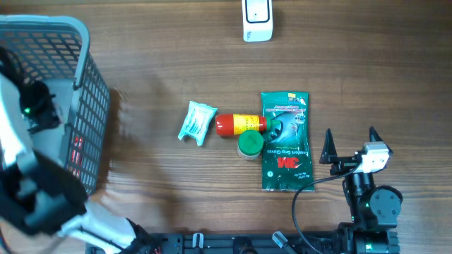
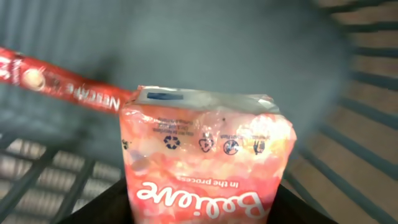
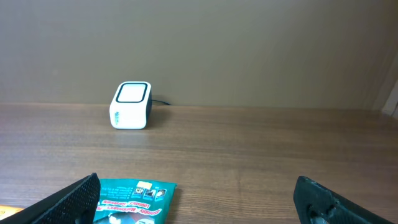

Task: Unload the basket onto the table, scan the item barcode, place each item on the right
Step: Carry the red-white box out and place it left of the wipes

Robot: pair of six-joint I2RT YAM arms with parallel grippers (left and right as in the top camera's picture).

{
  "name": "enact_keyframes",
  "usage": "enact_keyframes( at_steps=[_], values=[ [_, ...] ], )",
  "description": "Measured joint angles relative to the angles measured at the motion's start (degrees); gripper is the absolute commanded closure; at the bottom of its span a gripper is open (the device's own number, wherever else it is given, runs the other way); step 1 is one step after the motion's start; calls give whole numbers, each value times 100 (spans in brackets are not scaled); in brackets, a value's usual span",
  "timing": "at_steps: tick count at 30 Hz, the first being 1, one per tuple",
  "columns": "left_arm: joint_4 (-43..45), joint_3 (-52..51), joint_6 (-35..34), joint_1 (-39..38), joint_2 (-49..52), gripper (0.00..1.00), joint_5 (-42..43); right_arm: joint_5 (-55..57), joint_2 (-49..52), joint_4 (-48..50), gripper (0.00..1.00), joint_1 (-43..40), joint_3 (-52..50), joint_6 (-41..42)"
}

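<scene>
Broadly, the wooden counter [image 1: 155, 56] was taken up by a grey basket [image 1: 92, 134] at its left end, into which the left arm [image 1: 21, 176] was reached. A loose cluster was laid out mid-counter: a green glove pack [image 1: 285, 141], a red and yellow bottle [image 1: 240, 124], a pale packet [image 1: 196, 122] and a green cap [image 1: 250, 144]. The white scanner [image 1: 256, 20] was set alone at the far edge, well apart from the basket.

The item in hand was a pink pouch [image 2: 205, 162], seen in the left wrist view inside the basket with a red stick sachet [image 2: 62, 87] lying behind it. The left fingers [image 2: 99, 208] were closed partway against the pouch's two sides, so it was judged to be gripped. Its long axis ran straight out from the fingers, printing upside down to the camera. No barcode could be made out on the face shown.

The right fingers [image 1: 328, 147] were spread fully and held nothing, parked beside the glove pack and aimed toward the scanner.

The scanner lay to the right of the pouch and farther across the counter. The left arm already carried the pouch, so a release into the basket would be called for.
</scene>
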Motion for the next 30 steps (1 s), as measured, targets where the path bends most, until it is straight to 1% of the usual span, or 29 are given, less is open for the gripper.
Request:
enact_keyframes(
  at_steps=[1, 3, 6, 9, 12, 15, 17, 19, 21, 24, 26, 27, 30],
  values=[
    [-13, 0, 4, 0, -251, 40, 17, 0, 0, 0, 0, 0, 0, 0],
    [-66, 0, 46, -24, -1093, 40, 103, 0, 0, 0, 0, 0, 0, 0],
    [-151, 0, 52, -199, -1805, 39, 195, 0, 0, 0, 0, 0, 0, 0],
    [-238, 0, 76, -743, -2527, 38, 273, 0, 0, 0, 0, 0, 0, 0],
    [-376, 0, 85, -1534, -2983, 37, 243, 0, 0, 0, 0, 0, 0, 0],
    [-551, 0, 90, -2542, -3132, 39, 79, 0, 0, 0, 0, 0, 0, 0],
    [-673, -2, 85, -3082, -3104, 40, -57, 0, 0, 0, 0, 0, 0, 0],
    [-861, -59, 39, -3781, -3023, 40, -264, 0, 0, 0, 0, 0, 0, 0],
    [-1019, -223, -66, -4291, -2959, 40, -389, 0, 0, -2, 0, 0, 0, 0],
    [-1071, -719, -433, -5003, -2828, 39, -551, 0, 0, 0, 0, 0, 0, 0],
    [-898, -1226, -778, -5469, -2715, 39, -619, 0, 0, 0, 0, 0, 0, 0],
    [-789, -1414, -901, -5619, -2664, 37, -623, 0, 0, -2, 0, 0, 0, 0],
    [-160, -2232, -1381, -6183, -2507, 34, -669, 0, 0, 0, 0, 0, 0, 0]
  ],
)
